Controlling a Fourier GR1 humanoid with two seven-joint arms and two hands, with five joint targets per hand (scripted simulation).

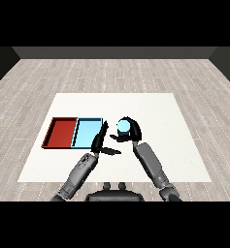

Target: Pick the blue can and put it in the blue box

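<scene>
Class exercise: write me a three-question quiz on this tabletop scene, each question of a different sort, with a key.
1. True or false: the blue can already lies in the light blue tray.
2. Which robot hand curls round the can? A) left robot hand B) right robot hand
3. Fill in: the tray left of the light blue one is the ____ tray.

Key: 1 false, the can is to its right; 2 B; 3 red.
</scene>
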